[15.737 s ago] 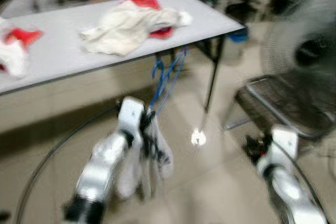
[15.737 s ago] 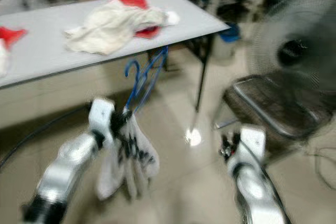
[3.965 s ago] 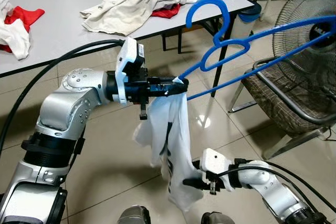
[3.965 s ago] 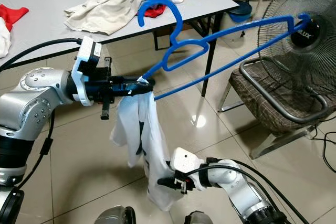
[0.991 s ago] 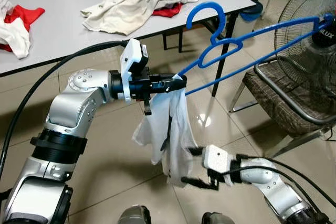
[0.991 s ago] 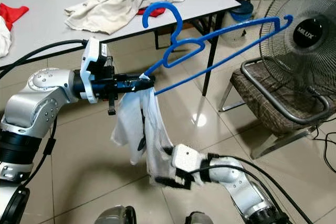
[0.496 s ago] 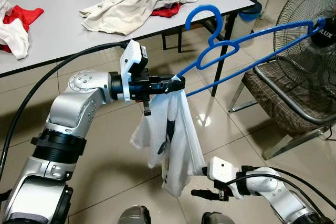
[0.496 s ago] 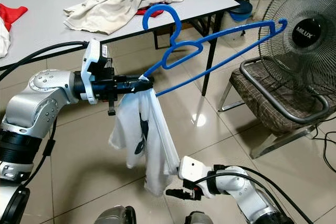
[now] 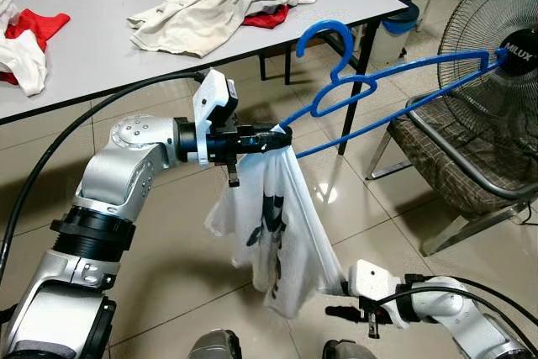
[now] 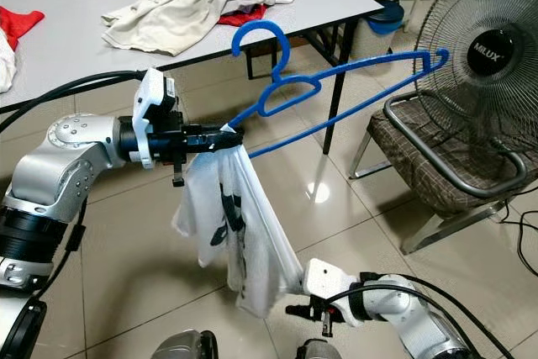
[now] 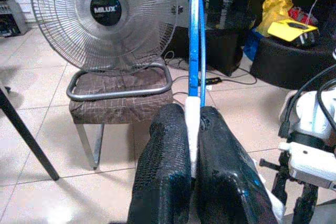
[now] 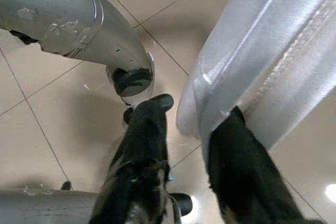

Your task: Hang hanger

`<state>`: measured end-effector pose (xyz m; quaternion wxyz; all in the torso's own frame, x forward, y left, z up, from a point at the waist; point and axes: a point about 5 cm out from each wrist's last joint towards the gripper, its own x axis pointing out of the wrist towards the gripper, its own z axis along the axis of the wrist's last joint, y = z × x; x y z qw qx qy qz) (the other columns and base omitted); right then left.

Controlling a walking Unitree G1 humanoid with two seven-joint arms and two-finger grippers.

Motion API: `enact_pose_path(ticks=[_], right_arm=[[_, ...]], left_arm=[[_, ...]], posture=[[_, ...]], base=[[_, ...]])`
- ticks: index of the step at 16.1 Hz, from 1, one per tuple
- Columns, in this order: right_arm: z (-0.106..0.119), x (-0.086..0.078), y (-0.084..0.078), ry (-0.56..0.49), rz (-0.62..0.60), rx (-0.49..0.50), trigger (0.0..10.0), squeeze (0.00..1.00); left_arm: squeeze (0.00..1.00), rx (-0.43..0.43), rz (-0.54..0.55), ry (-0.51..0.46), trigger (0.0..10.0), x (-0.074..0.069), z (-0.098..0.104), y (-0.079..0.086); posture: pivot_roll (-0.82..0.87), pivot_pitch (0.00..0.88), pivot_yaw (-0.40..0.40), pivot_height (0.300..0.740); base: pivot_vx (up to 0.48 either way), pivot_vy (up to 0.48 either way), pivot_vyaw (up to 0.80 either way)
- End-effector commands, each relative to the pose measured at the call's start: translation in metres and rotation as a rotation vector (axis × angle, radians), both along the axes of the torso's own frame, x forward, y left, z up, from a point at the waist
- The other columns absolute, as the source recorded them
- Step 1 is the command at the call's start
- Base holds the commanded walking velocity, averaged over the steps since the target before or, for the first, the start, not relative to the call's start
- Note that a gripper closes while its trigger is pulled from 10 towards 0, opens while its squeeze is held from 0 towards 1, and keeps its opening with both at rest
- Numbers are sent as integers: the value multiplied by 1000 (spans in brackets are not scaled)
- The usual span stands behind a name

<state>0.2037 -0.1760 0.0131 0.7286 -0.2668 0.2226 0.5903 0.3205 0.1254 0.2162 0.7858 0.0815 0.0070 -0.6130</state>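
A blue plastic hanger [image 9: 380, 90] sticks out level over the floor, hook up, its far tip near the fan. My left gripper [image 9: 282, 135] is shut on its near end, together with the white printed T-shirt [image 9: 269, 224] that hangs from that end. In the left wrist view the fingers [image 11: 163, 166] pinch white cloth and the blue bar [image 11: 195, 40]. My right gripper [image 9: 334, 312] is low above the floor, just beside the shirt's lower corner. Its fingers [image 12: 144, 129] stand open with the shirt's edge draped over one of them.
A grey table [image 9: 101, 52] behind carries a beige garment [image 9: 218, 2] and red and white clothes [image 9: 25, 35]. A standing fan [image 9: 504, 48] and a metal-framed stool [image 9: 454, 166] are to the right. A black cable [image 9: 50, 174] loops by my left arm. Tiled floor lies between.
The right gripper has come lower, to the shirt's lower corner. The shirt's hem has swung toward it. The hanger's far tip has dropped a little.
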Motion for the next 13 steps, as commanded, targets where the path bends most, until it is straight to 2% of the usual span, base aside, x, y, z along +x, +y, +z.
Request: enact_pose_path(ticks=[1,4,5,6,8,9,13], right_arm=[[-13,-13,-23,75,-41,-90,0,0],[-14,-13,-42,79,-84,-153,0,0],[-10,-8,-55,53,-138,-178,0,0],[-9,-7,-57,49,-151,-180,0,0],[-4,-3,-80,16,-210,-248,0,0],[1,-1,-95,-15,-258,-296,0,0],[21,13,-124,-139,-401,-347,0,0]], left_arm=[[0,6,35,-63,0,2,9,9],[0,24,46,-65,0,2,6,13],[0,42,49,-65,0,1,3,15],[0,47,49,-66,0,1,3,16],[0,65,55,-61,0,-1,-2,21],[0,88,66,-60,0,-2,-6,25],[0,138,82,-49,0,-4,-16,34]], posture=[[23,73,84,740],[22,66,83,740],[19,60,83,740],[19,59,83,740],[16,51,80,740],[15,48,78,740],[14,45,77,740]], base=[[0,0,0],[0,0,0],[0,0,0],[0,0,0],[0,0,0],[0,0,0],[0,0,0]])
